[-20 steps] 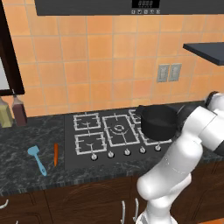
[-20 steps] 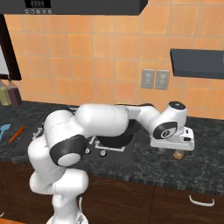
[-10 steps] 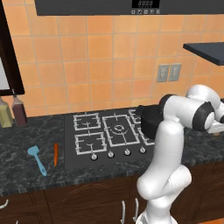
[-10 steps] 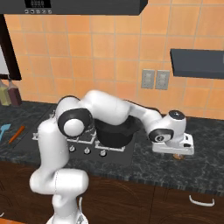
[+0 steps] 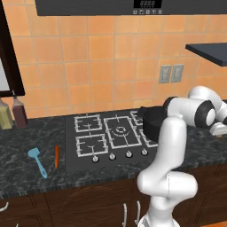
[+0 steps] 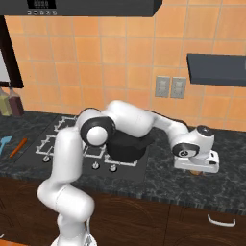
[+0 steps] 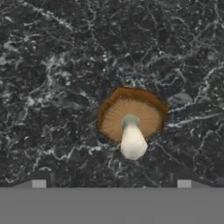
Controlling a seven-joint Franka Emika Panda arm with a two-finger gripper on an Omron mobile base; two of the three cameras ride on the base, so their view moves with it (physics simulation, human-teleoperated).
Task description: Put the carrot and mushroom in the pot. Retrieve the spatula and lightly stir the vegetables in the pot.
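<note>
- Brown-capped mushroom with a pale stem [image 7: 132, 122]: lies stem-up on the dark marbled desk [image 7: 52, 65], right of the hob, directly under the pincer [image 6: 196, 166].
- Pincer: jaws spread wide, holding nothing; judged poised for the first pick-up.
- Thin orange carrot stick [image 5: 56, 156] and light-blue spatula [image 5: 37, 160]: side by side on the desk, left of the hob.
- Round dark grey-black pot [image 6: 126, 146]: on the right-hand burner; nothing yet transferred, stirring still to come.
- Writing: none legible.
</note>
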